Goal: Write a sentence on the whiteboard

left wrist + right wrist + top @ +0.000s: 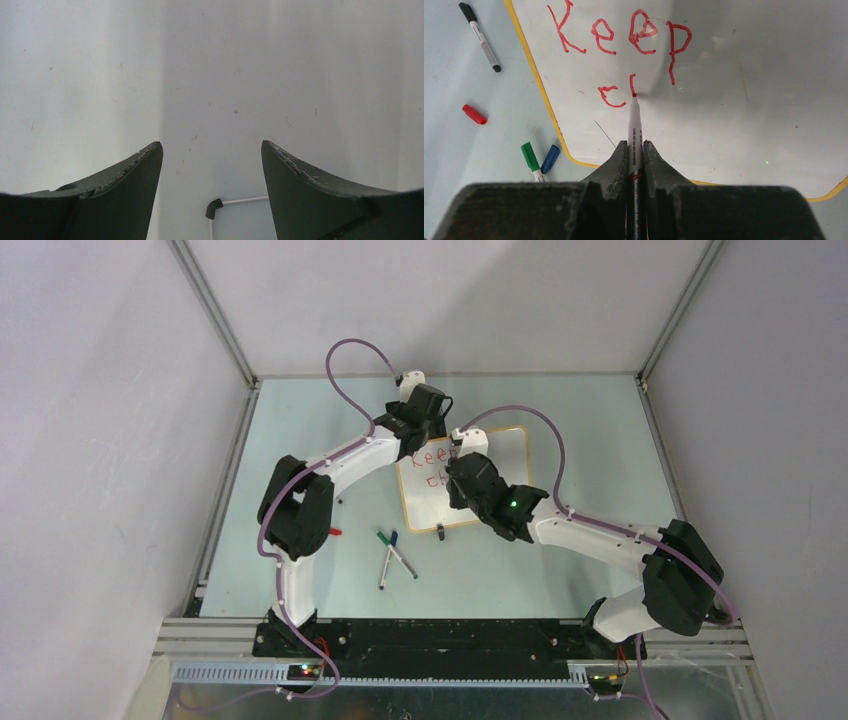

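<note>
The whiteboard [500,455] stands propped at a slant mid-table, with a thin yellow-orange frame; it also shows in the right wrist view [749,100]. On it the sentence in red reads "Keep" [621,32], and below it a "c" and one short upright stroke [616,92]. My right gripper [635,145] is shut on a red marker [634,120], whose tip touches the bottom of that stroke. From above, the right gripper [462,468] is over the board's left half. My left gripper [400,430] is at the board's far left corner. In its wrist view it [212,145] is open and empty.
A black marker [480,37], a red cap [475,114], a green marker [531,160] and a blue marker [550,159] lie on the table left of the board. A black clip foot [440,532] sits at the board's near edge. A small black elbow piece [214,207] shows between the left fingers.
</note>
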`<state>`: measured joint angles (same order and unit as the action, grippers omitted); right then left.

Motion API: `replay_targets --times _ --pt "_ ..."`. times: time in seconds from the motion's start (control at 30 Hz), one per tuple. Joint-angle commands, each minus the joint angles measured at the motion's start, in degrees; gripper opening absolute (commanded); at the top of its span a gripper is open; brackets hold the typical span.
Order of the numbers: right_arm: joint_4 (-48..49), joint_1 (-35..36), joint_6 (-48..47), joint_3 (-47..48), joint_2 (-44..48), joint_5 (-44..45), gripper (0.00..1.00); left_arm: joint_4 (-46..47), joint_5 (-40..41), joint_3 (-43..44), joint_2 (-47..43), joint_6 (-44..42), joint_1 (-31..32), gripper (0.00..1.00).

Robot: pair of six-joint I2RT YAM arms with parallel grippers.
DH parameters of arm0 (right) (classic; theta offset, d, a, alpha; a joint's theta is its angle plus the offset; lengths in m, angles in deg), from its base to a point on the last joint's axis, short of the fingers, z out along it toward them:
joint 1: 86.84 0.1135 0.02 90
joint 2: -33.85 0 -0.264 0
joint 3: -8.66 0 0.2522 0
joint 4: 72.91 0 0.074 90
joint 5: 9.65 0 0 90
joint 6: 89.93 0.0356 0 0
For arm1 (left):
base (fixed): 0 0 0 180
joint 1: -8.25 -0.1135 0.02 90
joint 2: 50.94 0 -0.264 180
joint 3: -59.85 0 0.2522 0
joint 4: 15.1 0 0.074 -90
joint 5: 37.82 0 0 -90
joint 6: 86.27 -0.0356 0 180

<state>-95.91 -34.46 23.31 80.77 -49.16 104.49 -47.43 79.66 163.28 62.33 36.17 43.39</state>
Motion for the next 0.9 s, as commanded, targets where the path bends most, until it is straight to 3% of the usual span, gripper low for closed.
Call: replay_targets --times 0.0,0.87 --pt "2.23 -0.65 -1.09 2.72 -0.33 1.85 0.00 -1.15 1.26 2.16 -0.14 -1.20 0.68 0.78" --pt "-0.26 -1.34 0.08 2.90 0.00 5.05 0.00 -1.22 1.40 2.18 -0.16 -1.29 0.70 0.78"
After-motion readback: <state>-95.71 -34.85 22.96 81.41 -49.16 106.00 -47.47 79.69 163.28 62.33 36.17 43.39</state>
